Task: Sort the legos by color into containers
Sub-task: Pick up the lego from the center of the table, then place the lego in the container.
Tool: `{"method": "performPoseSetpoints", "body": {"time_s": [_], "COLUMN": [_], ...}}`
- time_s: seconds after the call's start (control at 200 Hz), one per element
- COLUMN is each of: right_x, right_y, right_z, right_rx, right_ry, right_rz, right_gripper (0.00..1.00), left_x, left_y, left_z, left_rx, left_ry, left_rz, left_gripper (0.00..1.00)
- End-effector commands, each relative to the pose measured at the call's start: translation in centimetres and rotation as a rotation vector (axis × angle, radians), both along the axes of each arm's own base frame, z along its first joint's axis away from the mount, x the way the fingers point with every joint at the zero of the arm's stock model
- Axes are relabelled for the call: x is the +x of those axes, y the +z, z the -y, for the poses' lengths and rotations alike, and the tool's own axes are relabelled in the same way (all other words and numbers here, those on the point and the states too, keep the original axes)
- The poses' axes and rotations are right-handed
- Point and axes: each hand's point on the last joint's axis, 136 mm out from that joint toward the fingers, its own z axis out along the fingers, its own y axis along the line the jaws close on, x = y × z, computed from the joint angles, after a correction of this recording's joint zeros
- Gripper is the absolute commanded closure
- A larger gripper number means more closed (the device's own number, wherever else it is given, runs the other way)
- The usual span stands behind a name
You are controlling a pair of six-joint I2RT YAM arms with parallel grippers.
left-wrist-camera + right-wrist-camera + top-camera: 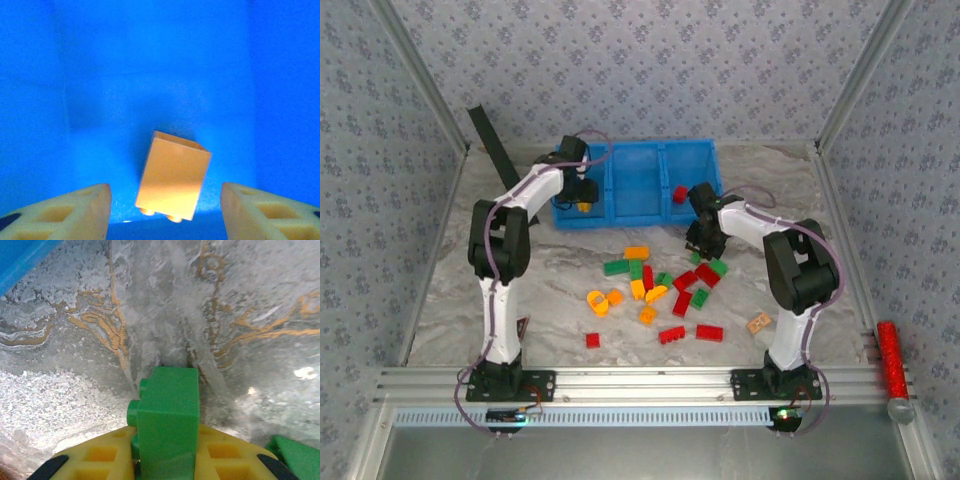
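The blue bin (636, 148) stands at the back of the table with three compartments. My left gripper (582, 196) hangs in its left compartment, open. An orange brick (173, 179) lies between the fingers (70, 210), clear of both, on the blue bin floor (150, 75). A red brick (679, 193) lies in the right compartment. My right gripper (703, 240) is just in front of the bin, shut on a green brick (168, 415) low over the marble table (75, 390). Loose legos lie mid-table, among them a green one (616, 266), an orange one (636, 252) and a red one (710, 332).
A tan tile (758, 323) lies near the right arm's base. A red glittery cylinder (891, 357) rests on the right rail. A black strip (492, 143) leans at the back left. Another green piece (296, 458) sits beside the right fingers.
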Motion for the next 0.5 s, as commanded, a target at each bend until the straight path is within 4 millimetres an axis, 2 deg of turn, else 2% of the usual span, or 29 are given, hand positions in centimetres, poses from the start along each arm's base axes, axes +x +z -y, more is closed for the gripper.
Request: {"method": "performPoseSetpoints", "body": {"time_s": [0.0, 0.135, 0.245, 0.355, 0.5], "right_x": [0.8, 2.5, 4.2, 6.5, 9.5], "right_y": [3.6, 7.6, 11.3, 15.0, 19.2], "right_z": [1.2, 0.6, -0.8, -2.9, -7.3], "right_rx": [-0.070, -0.084, -0.101, -0.133, -0.152], "right_ry": [0.050, 0.133, 0.230, 0.357, 0.532], "right_rz": [0.081, 0.201, 0.310, 0.428, 0.574], "right_gripper": [0.75, 0.76, 0.76, 0.76, 0.76], "left_x": [-0.1, -1.7, -5.1, -9.4, -16.3], "left_y": [8.4, 13.4, 15.5, 15.7, 13.3], "left_z": [0.3, 0.7, -0.1, -1.3, -2.7], "left_rx": [-0.072, -0.125, -0.131, -0.138, -0.165], "left_ry": [-0.036, -0.073, -0.084, -0.070, -0.027], "left_rz": [0.149, 0.227, 0.226, 0.205, 0.125], "left_gripper": [0.39, 0.36, 0.35, 0.33, 0.33]}}
